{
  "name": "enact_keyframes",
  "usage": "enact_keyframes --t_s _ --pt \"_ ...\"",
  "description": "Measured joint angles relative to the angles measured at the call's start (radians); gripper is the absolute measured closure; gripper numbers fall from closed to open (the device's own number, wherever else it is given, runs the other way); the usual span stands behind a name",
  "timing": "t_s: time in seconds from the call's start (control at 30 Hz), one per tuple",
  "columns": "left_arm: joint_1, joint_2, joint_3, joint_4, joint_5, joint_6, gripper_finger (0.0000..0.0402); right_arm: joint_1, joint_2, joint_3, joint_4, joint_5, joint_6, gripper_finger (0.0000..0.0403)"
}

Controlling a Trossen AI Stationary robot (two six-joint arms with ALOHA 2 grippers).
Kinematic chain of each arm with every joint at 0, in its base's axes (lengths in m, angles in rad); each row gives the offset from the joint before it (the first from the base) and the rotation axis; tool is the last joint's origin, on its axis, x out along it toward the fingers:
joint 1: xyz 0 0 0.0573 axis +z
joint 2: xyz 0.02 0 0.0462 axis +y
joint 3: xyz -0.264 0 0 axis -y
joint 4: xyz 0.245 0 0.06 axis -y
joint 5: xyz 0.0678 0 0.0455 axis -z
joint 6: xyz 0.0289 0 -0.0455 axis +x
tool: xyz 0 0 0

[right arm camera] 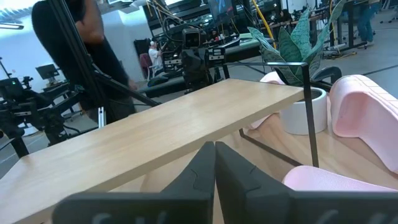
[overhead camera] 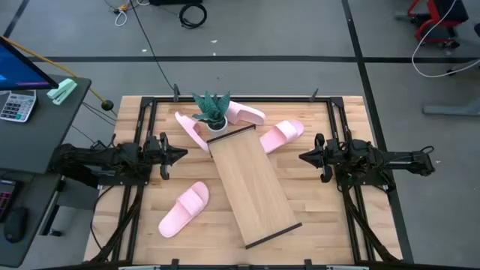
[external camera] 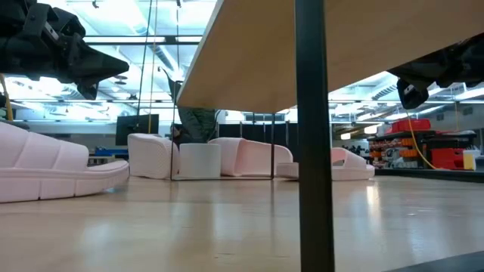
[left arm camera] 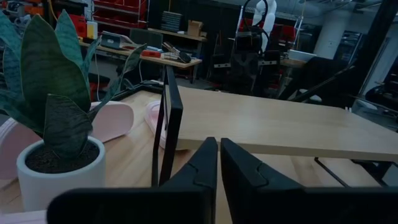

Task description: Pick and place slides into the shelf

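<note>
The shelf [overhead camera: 253, 188] lies slanted mid-table between both arms, its far rail by a potted plant [overhead camera: 212, 112]. Three slides cluster near the plant: one [overhead camera: 190, 129] at its 8 o'clock, one [overhead camera: 246, 112] at 3, one [overhead camera: 281, 136] at 4. A fourth [overhead camera: 184, 209] lies at the shelf's 9 o'clock. The left gripper [overhead camera: 181, 154] and right gripper [overhead camera: 304, 157] hover level, fingers pressed together, holding nothing.

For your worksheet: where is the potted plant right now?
In the high view the potted plant stands at the table's far edge, left of centre, at the shelf's far end, with pink slides on either side.
</note>
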Motion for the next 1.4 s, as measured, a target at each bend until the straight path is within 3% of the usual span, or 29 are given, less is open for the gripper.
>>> enact_keyframes --t_s 1.0,1.4 --pt "0.0 0.0 0.0 0.0 0.0 -0.001 0.0363 0.0 0.0 0.0 0.0 0.0 0.0 0.0385" --pt "0.0 0.0 0.0 0.0 0.0 0.0 0.0378 0.0 0.0 0.0 0.0 0.0 0.0 0.0385"
